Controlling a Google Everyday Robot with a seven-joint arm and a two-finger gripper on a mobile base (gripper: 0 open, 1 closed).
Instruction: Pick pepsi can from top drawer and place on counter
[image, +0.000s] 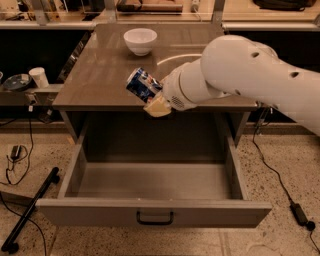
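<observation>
The blue pepsi can (141, 83) is tilted in the air over the front edge of the counter (105, 65). My gripper (152, 97) is shut on the can, with a cream-coloured finger (157, 106) showing below it. My white arm reaches in from the right and hides part of the counter. The top drawer (152, 180) is pulled wide open below, its grey inside bare, with a dark handle (155, 218) on its front panel.
A white bowl (140, 41) stands at the back of the counter. A low side ledge at the left holds a white cup (38, 77) and a dish (17, 81). Cables and a black bar (30, 210) lie on the speckled floor. A power brick (300, 214) lies at the right.
</observation>
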